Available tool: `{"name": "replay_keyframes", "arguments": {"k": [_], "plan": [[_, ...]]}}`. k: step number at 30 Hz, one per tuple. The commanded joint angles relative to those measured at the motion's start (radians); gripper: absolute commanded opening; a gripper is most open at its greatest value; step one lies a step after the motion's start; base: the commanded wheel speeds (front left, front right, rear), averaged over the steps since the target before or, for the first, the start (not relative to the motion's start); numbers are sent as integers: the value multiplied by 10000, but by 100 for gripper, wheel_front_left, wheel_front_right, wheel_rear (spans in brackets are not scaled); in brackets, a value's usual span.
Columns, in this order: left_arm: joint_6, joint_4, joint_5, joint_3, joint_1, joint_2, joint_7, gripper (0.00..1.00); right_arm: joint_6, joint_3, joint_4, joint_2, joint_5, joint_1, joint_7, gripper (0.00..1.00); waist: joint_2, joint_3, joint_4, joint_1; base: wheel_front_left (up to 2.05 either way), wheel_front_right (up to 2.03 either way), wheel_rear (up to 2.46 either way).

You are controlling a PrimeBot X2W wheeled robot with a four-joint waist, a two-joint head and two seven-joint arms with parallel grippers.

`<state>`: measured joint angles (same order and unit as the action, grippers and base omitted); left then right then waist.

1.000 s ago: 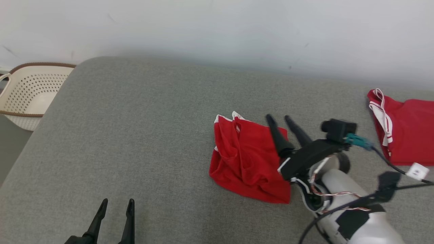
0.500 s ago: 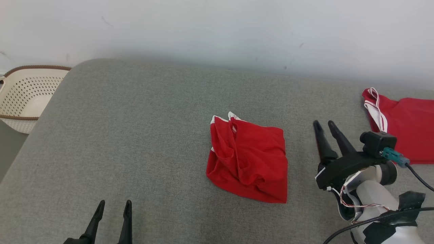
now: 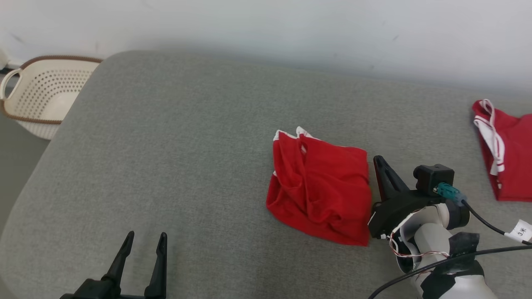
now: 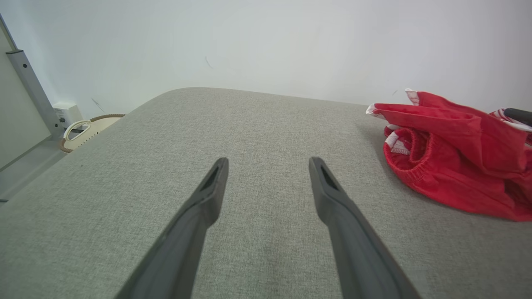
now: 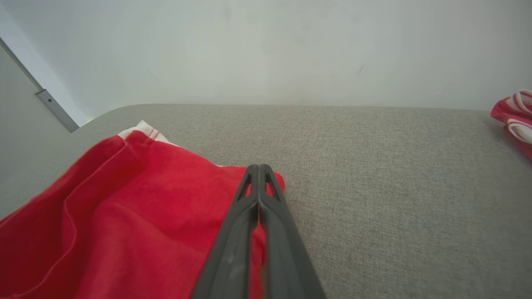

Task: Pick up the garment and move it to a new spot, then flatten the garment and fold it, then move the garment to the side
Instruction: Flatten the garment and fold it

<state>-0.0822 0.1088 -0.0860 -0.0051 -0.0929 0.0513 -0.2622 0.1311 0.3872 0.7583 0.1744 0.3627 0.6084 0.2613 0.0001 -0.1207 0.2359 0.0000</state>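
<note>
A red garment [image 3: 322, 187] with white trim lies folded and a little rumpled on the grey cushion [image 3: 187, 145], right of centre. My right gripper [image 3: 378, 161] is shut, its fingers pressed together along the garment's right edge. In the right wrist view the closed tips [image 5: 258, 168] lie over the far right corner of the red cloth [image 5: 124, 216], with no fabric visible between them. My left gripper [image 3: 145, 241] stands open at the lower left, well apart from the garment. Seen in the left wrist view, its fingers [image 4: 268, 162] spread over bare cushion, the garment [image 4: 453, 145] off to the right.
A second red garment [image 3: 507, 158] with white stripes lies at the cushion's far right edge, also seen as a red garment [image 5: 515, 120] in the right wrist view. A cream perforated basket [image 3: 45, 95] stands on the floor beyond the cushion's left end. A pale wall runs behind.
My right gripper has gone from open to shut and has come back left to the garment's right edge. The head camera has shifted a little. The left gripper has stayed put.
</note>
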Motion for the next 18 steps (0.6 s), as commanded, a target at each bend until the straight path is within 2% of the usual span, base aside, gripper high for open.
{"name": "replay_keyframes", "arguments": {"k": [1,9,18], "plan": [[-24,20,18,26,-68,29,-47,100,-8,-32,22,-56,-108,131,34,0,-1,-205,232,0,0,0,0],[-117,112,5,-16,-317,35,-47,100,-8,-635,746,-413,-854,294,34,0,-1,-543,775,0,0,0,0],[-115,219,-114,-122,-432,15,-47,100,-8,-560,814,-887,-1284,278,35,0,-1,-691,1139,0,0,0,0]]}}
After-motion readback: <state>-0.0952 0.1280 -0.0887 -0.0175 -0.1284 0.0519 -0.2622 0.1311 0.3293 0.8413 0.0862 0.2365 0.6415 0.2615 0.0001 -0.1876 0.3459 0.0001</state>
